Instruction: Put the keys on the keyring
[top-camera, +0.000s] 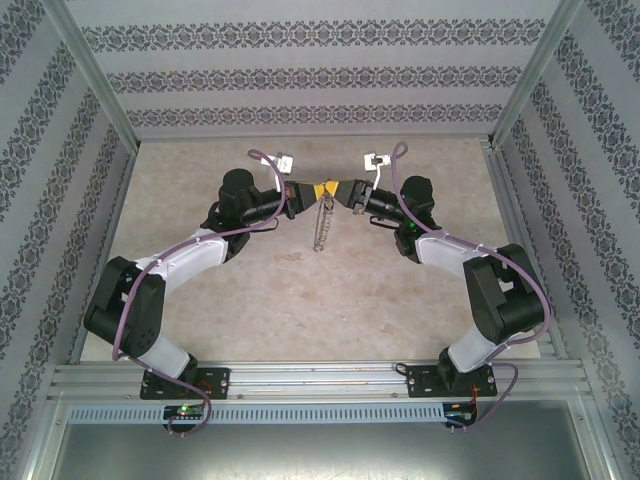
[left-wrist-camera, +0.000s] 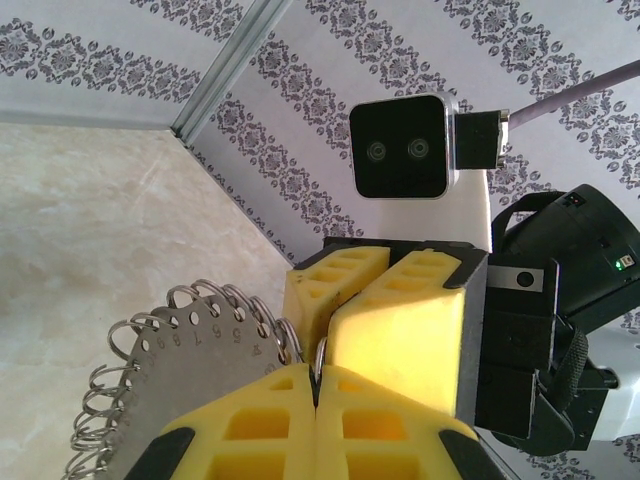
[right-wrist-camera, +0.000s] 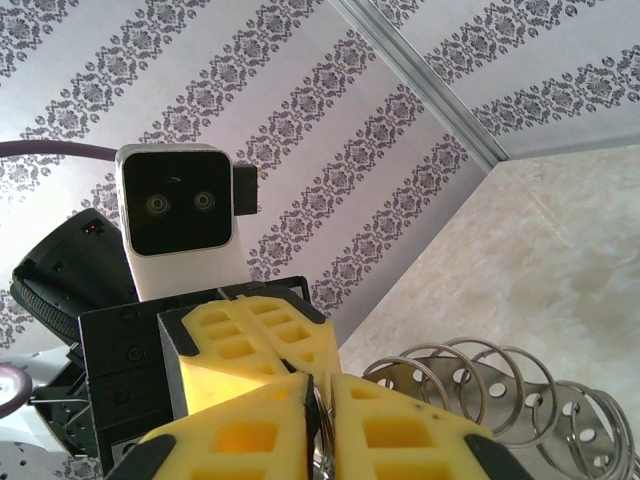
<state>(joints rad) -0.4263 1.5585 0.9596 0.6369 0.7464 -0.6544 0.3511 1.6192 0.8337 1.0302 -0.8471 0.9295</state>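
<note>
The left yellow-padded gripper (top-camera: 309, 191) clamps the top of the grey metal keyring (top-camera: 322, 226), a numbered disc fringed with small wire loops hanging above the beige table (top-camera: 200, 300), and the right yellow-padded gripper (top-camera: 338, 192) has its jaws closing on that same top rim.

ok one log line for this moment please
left gripper: shut on keyring | right gripper: closing on keyring | keyring: hangs between them

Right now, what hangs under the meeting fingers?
The loop-fringed keyring hangs below the left fingers and right fingers, the left shut on its rim, the right still closing. The pinched stretch of rim, and anything threaded there, is covered by the fingers.
</note>
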